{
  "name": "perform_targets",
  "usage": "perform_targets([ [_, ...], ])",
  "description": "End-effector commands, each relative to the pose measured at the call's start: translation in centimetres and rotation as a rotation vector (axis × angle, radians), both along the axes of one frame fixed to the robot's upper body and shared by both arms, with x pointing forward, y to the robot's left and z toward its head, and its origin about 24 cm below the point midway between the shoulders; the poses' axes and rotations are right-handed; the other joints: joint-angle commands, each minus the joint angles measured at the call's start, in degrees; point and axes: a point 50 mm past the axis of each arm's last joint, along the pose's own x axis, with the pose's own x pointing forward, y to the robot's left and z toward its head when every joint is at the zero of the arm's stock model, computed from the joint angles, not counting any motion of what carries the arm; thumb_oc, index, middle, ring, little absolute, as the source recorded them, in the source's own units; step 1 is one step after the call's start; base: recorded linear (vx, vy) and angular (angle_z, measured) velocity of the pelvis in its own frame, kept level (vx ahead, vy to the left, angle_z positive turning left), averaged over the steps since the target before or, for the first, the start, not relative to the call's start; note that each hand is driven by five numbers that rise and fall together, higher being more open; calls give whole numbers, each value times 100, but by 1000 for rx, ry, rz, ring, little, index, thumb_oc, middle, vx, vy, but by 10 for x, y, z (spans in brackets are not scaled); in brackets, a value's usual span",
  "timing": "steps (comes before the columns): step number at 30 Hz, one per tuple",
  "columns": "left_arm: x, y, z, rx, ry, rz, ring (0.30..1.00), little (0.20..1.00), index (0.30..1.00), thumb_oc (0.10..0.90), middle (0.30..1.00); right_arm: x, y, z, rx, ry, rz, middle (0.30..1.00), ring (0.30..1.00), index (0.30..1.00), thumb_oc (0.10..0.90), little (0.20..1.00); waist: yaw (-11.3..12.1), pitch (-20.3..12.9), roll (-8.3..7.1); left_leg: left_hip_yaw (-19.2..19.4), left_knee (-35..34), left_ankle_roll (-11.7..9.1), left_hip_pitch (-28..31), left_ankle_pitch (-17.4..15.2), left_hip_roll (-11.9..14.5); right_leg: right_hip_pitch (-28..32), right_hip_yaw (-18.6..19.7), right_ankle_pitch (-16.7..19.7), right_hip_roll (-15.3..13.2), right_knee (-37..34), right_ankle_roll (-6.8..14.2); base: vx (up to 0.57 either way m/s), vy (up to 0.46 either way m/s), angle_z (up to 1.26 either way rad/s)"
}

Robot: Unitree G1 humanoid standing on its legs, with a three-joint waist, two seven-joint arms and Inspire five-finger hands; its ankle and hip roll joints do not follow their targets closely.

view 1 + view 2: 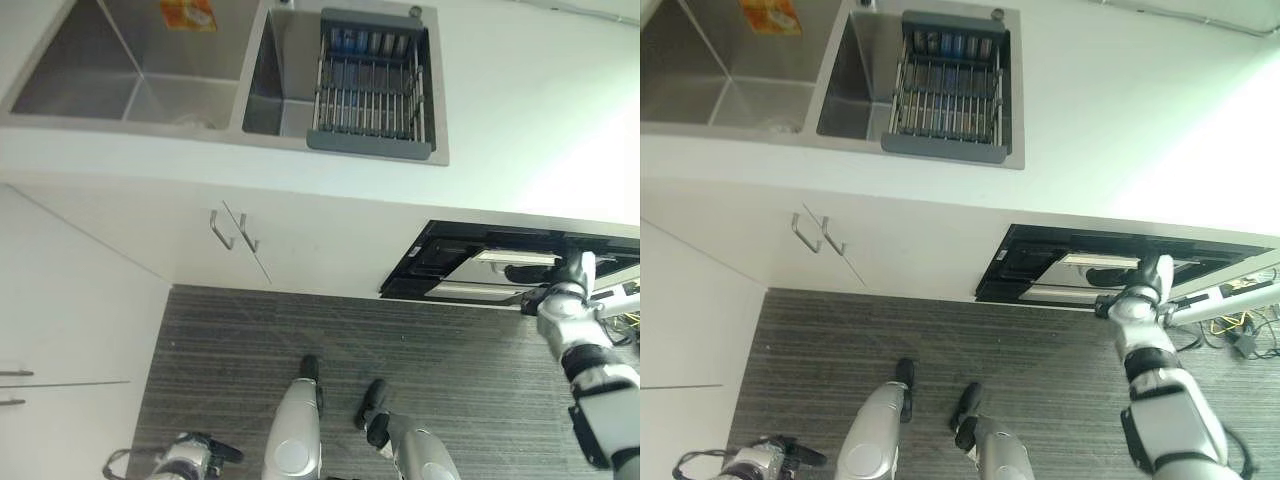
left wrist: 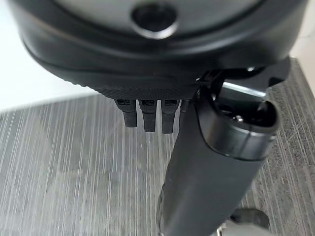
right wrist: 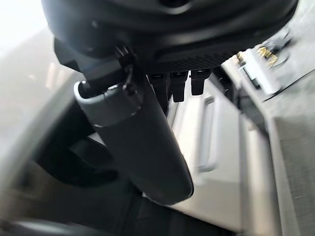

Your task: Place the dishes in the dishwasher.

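Note:
A grey dish rack [image 1: 372,85] sits in the right basin of the sink, with several slots along its far side. Below the white counter [image 1: 520,110] at the right is the dishwasher [image 1: 440,262], its black front shut and a silver panel [image 1: 500,262] showing on it. My right hand [image 1: 575,275] reaches up to the dishwasher's front edge, fingers [image 3: 172,83] relaxed and thumb [image 3: 142,147] out, holding nothing; the silver panel [image 3: 211,132] lies just past it. My left hand [image 1: 190,455] hangs low over the striped floor, open and empty, fingers [image 2: 147,115] straight.
The sink's left basin [image 1: 110,70] holds an orange item [image 1: 188,14] at its far wall. Two cabinet handles [image 1: 232,232] stick out below the sink. White cabinet fronts [image 1: 60,330] stand at the left. Grey striped floor [image 1: 450,350] stretches in front of the dishwasher.

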Motion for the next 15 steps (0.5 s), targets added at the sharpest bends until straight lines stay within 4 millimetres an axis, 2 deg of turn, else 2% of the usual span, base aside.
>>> perform_targets([
  [1, -45, 9, -7, 1, 105, 134, 900, 900, 900, 800, 900, 7, 28, 81, -76, -531, 22, 900, 900, 900, 800, 900, -12, -807, -287, 326, -154, -262, -97, -338, 66, 315, 323, -1267, -88, 595, 414, -201, 222, -5],
  [4, -56, -13, -15, -141, 102, 267, 900, 900, 900, 800, 900, -29, 13, 52, -128, -503, -92, 900, 900, 900, 800, 900, -299, -965, -201, 554, -154, -288, -3, -362, 110, 343, 395, -1269, -197, 595, 477, -192, 113, -6],
  [7, -60, -18, -17, -174, 73, 252, 900, 900, 900, 800, 900, -50, -5, 42, -180, -480, -159, 900, 900, 900, 800, 900, -514, -1076, -193, 610, -154, -294, 113, -423, 66, 299, 510, -1195, -264, 595, 535, -160, 80, -25],
  [8, -64, -21, -18, -230, 93, 238, 900, 900, 900, 800, 900, -61, -14, 40, -196, -473, -158, 900, 900, 900, 800, 900, -684, -1154, -187, 647, -154, -259, 282, -541, 30, 287, 585, -1178, -291, 595, 539, -168, 106, -45],
  [12, -75, -31, -21, -327, 166, 133, 900, 900, 900, 800, 900, -71, -26, 39, -185, -448, -149, 900, 900, 900, 800, 900, -947, -1309, -184, 745, -154, -184, 591, -837, -21, 267, 731, -1199, -292, 595, 566, -115, 49, -41],
  [15, -78, -39, -23, -351, 139, 89, 900, 900, 900, 800, 900, -75, -32, 27, -145, -382, -117, 900, 900, 900, 800, 900, -1072, -1380, -218, 835, -154, -163, 755, -966, -35, 206, 831, -1164, -308, 595, 603, -73, 7, -49],
])
